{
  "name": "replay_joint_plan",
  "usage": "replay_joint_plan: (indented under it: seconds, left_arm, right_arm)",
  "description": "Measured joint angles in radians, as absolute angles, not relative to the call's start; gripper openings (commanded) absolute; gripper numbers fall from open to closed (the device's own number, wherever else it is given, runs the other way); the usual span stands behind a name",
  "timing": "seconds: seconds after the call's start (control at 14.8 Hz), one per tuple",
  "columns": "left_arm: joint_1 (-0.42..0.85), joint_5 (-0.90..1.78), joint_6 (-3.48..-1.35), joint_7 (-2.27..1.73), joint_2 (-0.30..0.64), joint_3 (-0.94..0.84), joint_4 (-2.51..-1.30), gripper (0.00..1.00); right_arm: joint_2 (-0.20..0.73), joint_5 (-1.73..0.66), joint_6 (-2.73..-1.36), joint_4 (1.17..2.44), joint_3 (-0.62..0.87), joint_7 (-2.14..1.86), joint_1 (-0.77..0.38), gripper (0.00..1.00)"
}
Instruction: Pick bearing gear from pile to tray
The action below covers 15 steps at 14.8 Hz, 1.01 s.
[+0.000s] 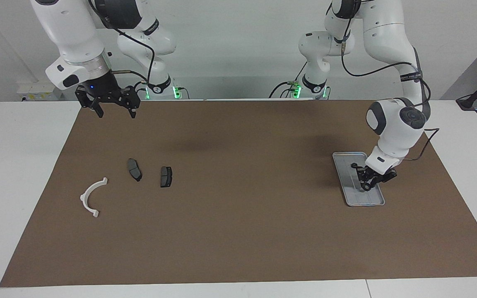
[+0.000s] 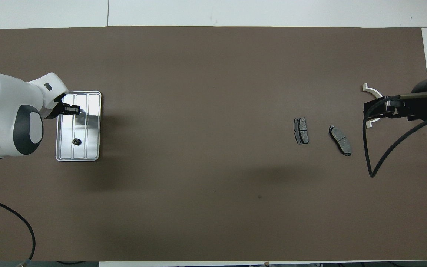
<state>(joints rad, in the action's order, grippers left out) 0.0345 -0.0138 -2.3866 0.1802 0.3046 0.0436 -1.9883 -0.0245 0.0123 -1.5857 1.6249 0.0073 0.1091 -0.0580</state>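
Bearing gear (image 2: 76, 141) is lying inside the tray (image 2: 93, 122), at its end nearer to the robots. The right claw (image 1: 116, 108) is waiting released, well apart from the tray. The white arc (image 1: 91, 198) and two brake pads (image 1: 134, 169) are also lying well apart from it. The left claw (image 1: 364, 187) is hovering low over the tray; I cannot tell if it is grasping anything. Such a gear is probably light, stiff and slippery, so pinching across its outer rim seems best.

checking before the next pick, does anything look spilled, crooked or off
Nothing stands out. One small black gear lies in the tray, and the two brake pads and white arc lie loose on the mat.
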Motion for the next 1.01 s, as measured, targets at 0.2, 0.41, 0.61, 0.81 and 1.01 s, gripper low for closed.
replay_joint_plan:
  seconds: [0.2,0.41,0.61,0.81,1.01]
  left_arm:
    - [0.038,-0.014,-2.405,0.162,0.303,0.037,-2.01,0.08]
    - [0.047,-0.014,-2.445,0.156,0.3,0.037,-2.036,0.79]
    - [0.047,-0.014,-2.449,0.156,0.297,0.036,-2.038,0.97]
    - [0.047,-0.014,-2.432,0.156,0.286,0.036,-2.008,1.0]
    - [0.047,-0.013,-2.319,0.141,0.244,0.04,-1.899,1.0]
  right_arm:
    - [-0.025,0.012,-1.586,1.625,0.007,0.109,-0.058,1.0]
    - [-0.025,0.012,-1.586,1.625,0.007,0.109,-0.057,1.0]
    - [-0.025,0.012,-1.586,1.625,0.007,0.109,-0.058,1.0]
    - [-0.025,0.012,-1.586,1.625,0.007,0.109,-0.058,1.0]
    - [-0.025,0.012,-1.586,1.625,0.008,0.109,-0.058,1.0]
